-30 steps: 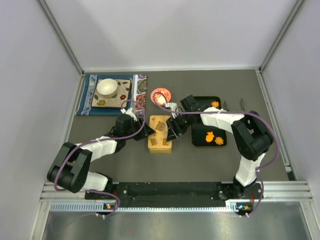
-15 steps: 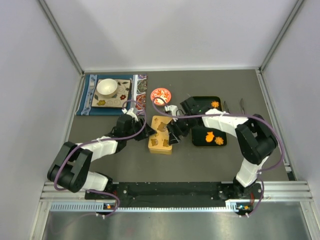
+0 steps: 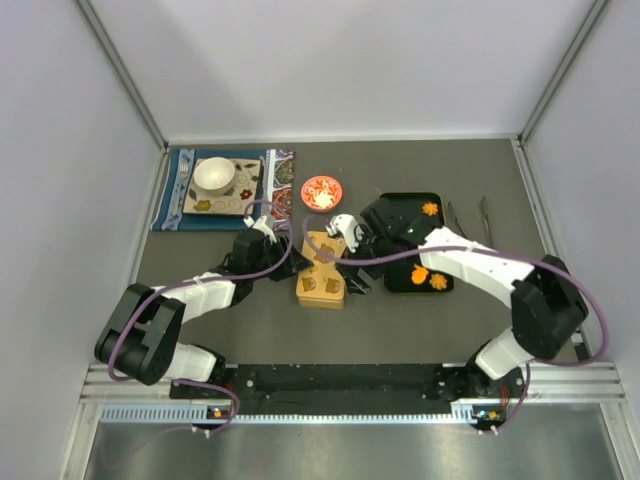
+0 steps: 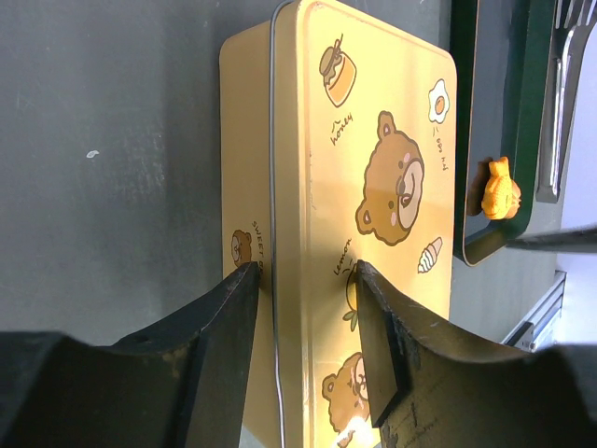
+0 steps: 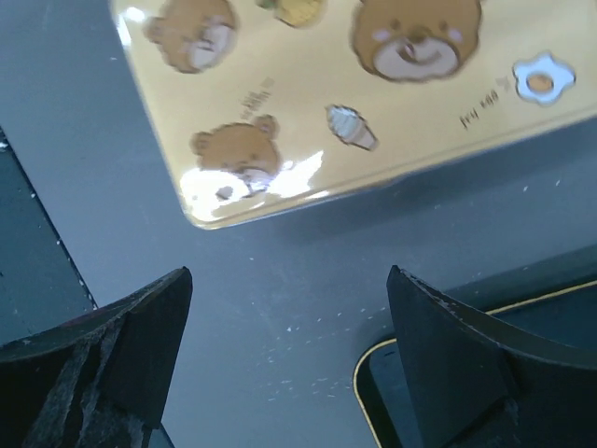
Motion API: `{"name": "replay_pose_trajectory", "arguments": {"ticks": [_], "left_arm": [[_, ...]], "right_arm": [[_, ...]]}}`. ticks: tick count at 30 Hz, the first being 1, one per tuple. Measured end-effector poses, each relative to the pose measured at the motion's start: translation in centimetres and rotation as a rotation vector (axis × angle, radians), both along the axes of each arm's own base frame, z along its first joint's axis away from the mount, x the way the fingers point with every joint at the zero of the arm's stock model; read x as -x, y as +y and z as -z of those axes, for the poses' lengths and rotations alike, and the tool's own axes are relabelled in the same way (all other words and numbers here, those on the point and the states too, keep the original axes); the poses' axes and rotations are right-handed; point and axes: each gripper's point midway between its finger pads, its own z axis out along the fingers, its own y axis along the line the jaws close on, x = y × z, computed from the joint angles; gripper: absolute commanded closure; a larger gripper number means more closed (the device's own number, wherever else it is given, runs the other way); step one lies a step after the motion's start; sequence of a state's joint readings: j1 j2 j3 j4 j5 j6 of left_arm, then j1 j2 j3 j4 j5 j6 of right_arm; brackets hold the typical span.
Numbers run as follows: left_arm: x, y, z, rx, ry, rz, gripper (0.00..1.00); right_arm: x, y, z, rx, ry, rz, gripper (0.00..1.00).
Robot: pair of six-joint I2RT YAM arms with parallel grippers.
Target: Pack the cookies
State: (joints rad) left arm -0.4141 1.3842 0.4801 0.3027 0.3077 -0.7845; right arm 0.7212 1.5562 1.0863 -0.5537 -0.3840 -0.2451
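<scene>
A yellow bear-print tin (image 3: 320, 270) lies closed on the table; it also shows in the left wrist view (image 4: 373, 177) and in the right wrist view (image 5: 326, 84). My left gripper (image 3: 292, 265) (image 4: 303, 280) is shut on the tin's left edge, one finger on the side wall and one on the lid. My right gripper (image 3: 352, 282) (image 5: 289, 289) is open and empty over bare table between the tin and the black tray (image 3: 398, 275). Orange cookies (image 3: 420, 272) (image 3: 430, 208) lie on the tray; one shows in the left wrist view (image 4: 498, 189). No black cookie is in view.
A red-and-white dish (image 3: 321, 192) stands behind the tin. A patterned mat (image 3: 175, 190) at the back left holds a wooden board and a white cup (image 3: 214, 175). Metal tongs (image 3: 487, 215) lie to the right of the tray. The tray's corner shows in the right wrist view (image 5: 392, 373).
My right gripper has risen a little and shifted slightly right by the tin's right edge, and its elbow has swung out to the right. The left gripper and the tin have stayed put.
</scene>
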Motion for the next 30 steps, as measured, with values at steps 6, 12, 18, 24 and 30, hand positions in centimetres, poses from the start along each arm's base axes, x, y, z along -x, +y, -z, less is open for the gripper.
{"name": "replay_pose_trajectory", "arguments": {"ticks": [6,12,18,24,30], "left_arm": [[0.0,0.0,0.0,0.0,0.0,0.0,0.51],[0.0,0.0,0.0,0.001,0.001,-0.001,0.51],[0.0,0.0,0.0,0.001,0.001,-0.001,0.51],[0.0,0.0,0.0,0.002,0.001,-0.001,0.51],[0.0,0.0,0.0,0.002,0.001,-0.001,0.51]], "right_arm": [[2.4,1.9,-2.8,0.024,-0.197,-0.142,0.13],[4.2,3.3,-2.5,0.114,-0.338,-0.263,0.13],[3.9,4.5,-1.6,0.202,-0.503,-0.31,0.13],[3.8,4.5,1.3,0.303,-0.593,-0.336,0.13],[3.4,4.9,2.8,0.368,-0.679,-0.334,0.14]]}}
